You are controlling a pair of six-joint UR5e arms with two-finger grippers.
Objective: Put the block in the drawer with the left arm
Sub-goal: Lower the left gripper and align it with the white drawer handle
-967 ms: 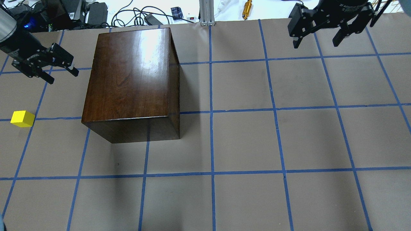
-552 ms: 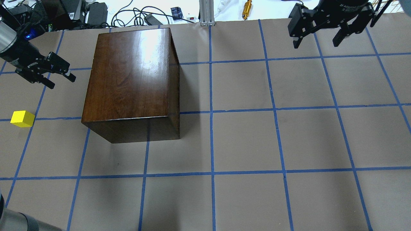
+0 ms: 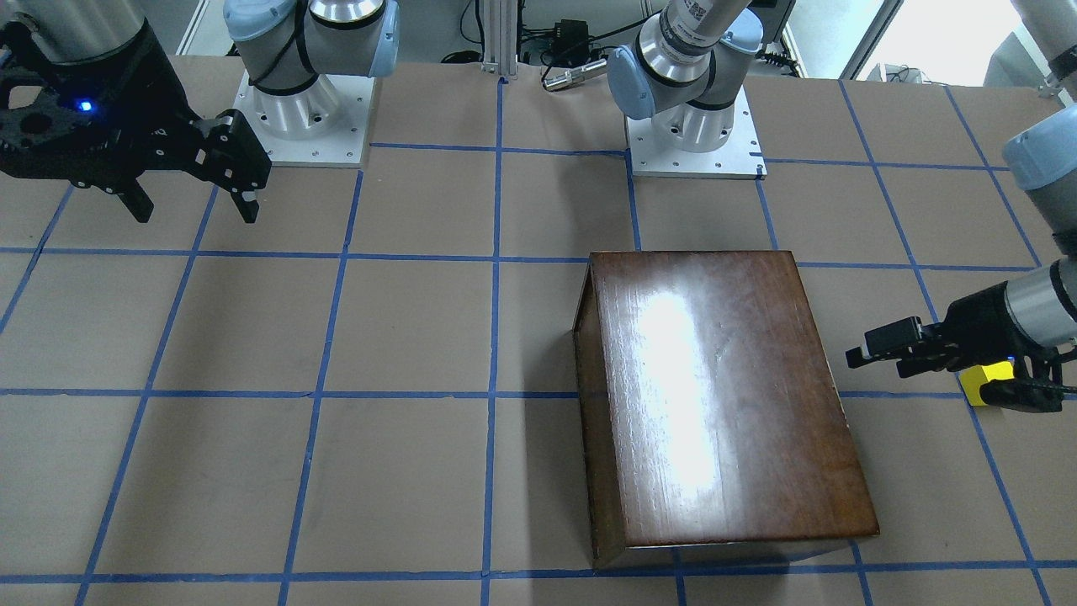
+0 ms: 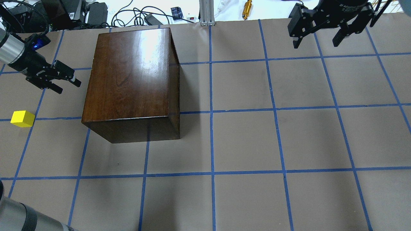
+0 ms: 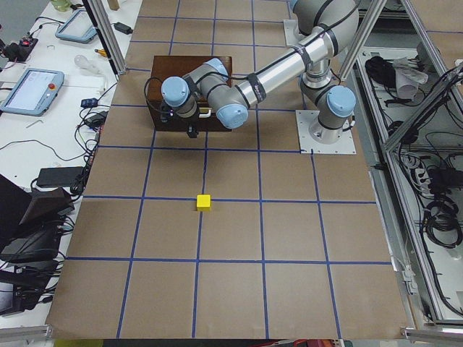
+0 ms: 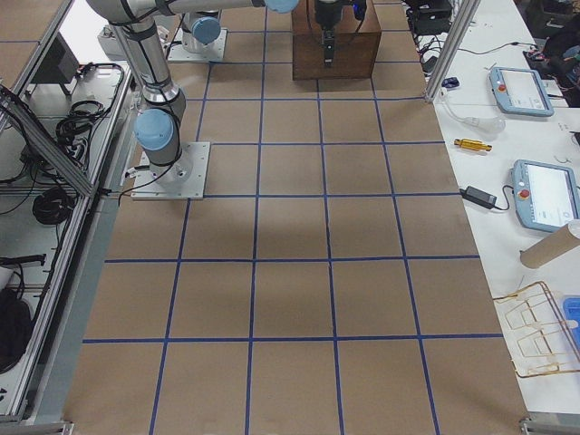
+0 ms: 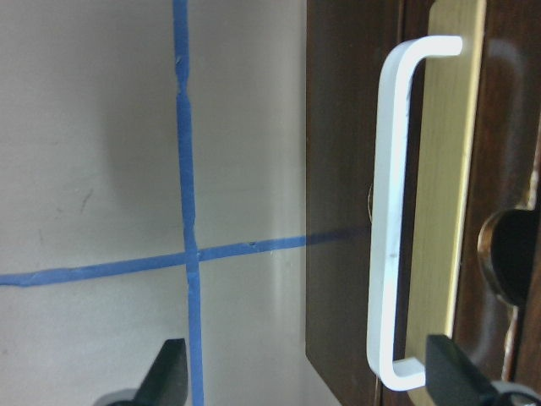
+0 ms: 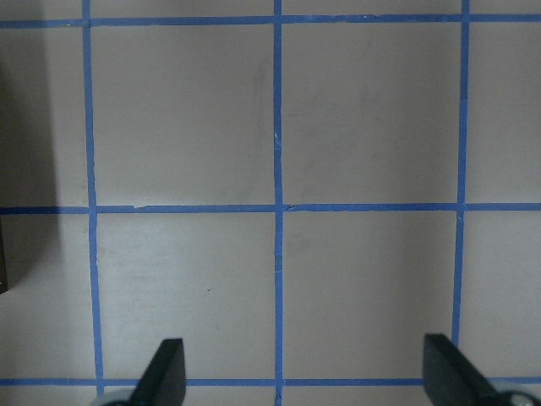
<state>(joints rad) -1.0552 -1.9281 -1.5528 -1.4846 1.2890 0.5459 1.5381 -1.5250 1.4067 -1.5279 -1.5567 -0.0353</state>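
The yellow block (image 4: pixel 22 118) lies on the paper-covered table, left of the dark-brown wooden box (image 4: pixel 131 80); it also shows in the front view (image 3: pixel 986 383) and the left side view (image 5: pixel 204 202). My left gripper (image 4: pixel 68 87) is open and empty, low beside the box's left face and pointing at it, beyond the block. The left wrist view shows the shut drawer's narrow pale-wood front and its metal pull (image 7: pixel 389 211) off to the right, by the right-hand finger. My right gripper (image 4: pixel 318 37) is open and empty, high at the far right.
Cables and electronics (image 4: pixel 128 12) and an aluminium post (image 4: pixel 205 12) line the table's far edge. Both arm bases (image 3: pixel 303 109) (image 3: pixel 694 126) stand at the robot's side. Blue tape lines grid the brown paper.
My left gripper has dropped lower and moved toward the box's left face, still open. The block, the box and the right arm have not moved.
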